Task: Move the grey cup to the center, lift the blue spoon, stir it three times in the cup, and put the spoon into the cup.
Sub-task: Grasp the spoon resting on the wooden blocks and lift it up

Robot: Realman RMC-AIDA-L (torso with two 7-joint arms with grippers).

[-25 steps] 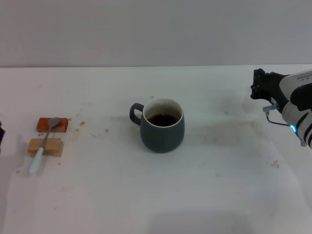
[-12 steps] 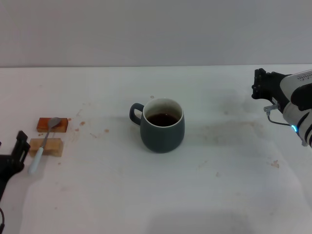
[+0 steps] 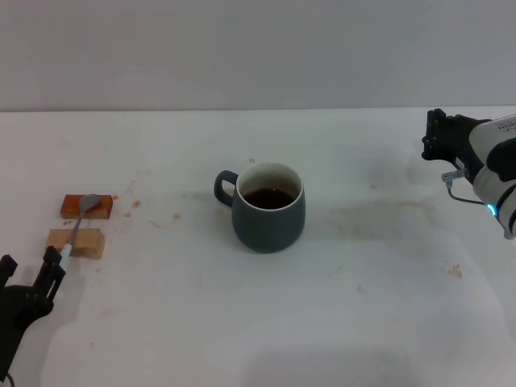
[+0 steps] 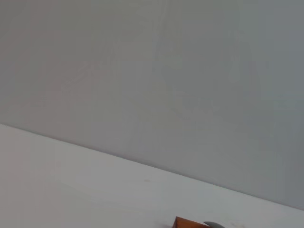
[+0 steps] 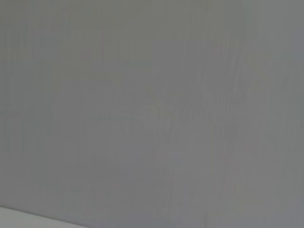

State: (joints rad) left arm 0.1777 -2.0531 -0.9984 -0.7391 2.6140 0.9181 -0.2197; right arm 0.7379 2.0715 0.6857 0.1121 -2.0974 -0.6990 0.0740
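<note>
The grey cup (image 3: 268,211) stands upright at the middle of the table, handle toward my left, with dark liquid inside. The blue spoon (image 3: 77,224) lies at the far left across an orange block (image 3: 86,206) and a tan block (image 3: 75,242), bowl on the orange one. My left gripper (image 3: 31,262) is open at the lower left, and one finger (image 3: 51,270) covers the end of the spoon's handle. In the left wrist view only the orange block's edge (image 4: 189,222) and the spoon's bowl (image 4: 214,224) show. My right gripper (image 3: 439,135) hangs at the far right, away from the cup.
The white table (image 3: 363,306) carries small brown stains around the cup and blocks. A grey wall (image 3: 258,48) stands behind it. The right wrist view shows almost only wall (image 5: 152,95).
My left gripper has come in from the left edge to the spoon's handle end. My right gripper has drifted slightly to the right. Cup and spoon have not moved.
</note>
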